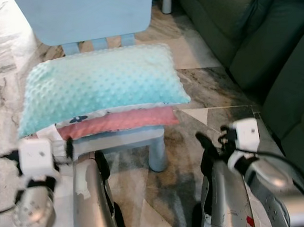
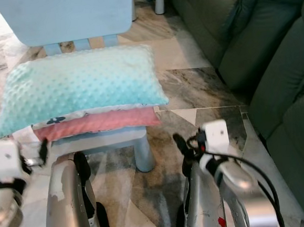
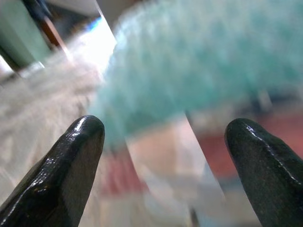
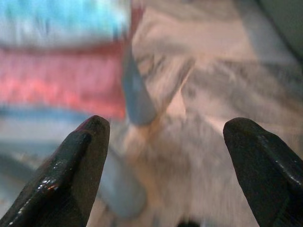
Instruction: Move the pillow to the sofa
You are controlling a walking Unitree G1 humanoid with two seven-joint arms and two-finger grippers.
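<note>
1. So there's a small light-blue chair (image 1: 155,139) right in front of the robot, sitting on a marbled stone floor (image 1: 207,83). Its backrest (image 1: 86,13) is at the far side, and one chunky blue leg (image 1: 157,154) shows at the near right corner.
2. On the seat there's a pink cushion (image 1: 118,122), and the pillow (image 1: 99,83), a bumpy-textured teal one, lies flat on top of it. It's wider than the cushion and hangs over on both sides. A bit of white fabric with a dark print (image 1: 78,118) peeks out between the two.
3. The dark green sofa (image 1: 262,47) runs along the robot's right, just beside the chair with a strip of floor between them. Nothing sits in that gap.
4. Left gripper (image 3: 165,142): fingers spread wide apart, holding nothing. The wrist view is blurry, but it looks at the pillow's near left corner and the pink edge under it. I can't tell if it's touching yet.
5. Right gripper (image 4: 165,142): also wide open and empty, hanging low over the floor, pointed at the chair leg and the cushion edge.
6. Both silver arms are low at the near edge of the head views, forearms reaching forward toward the chair, left one (image 1: 37,159) by the seat's front left corner, right one (image 1: 238,143) off to the chair's right, closer to the sofa.
</note>
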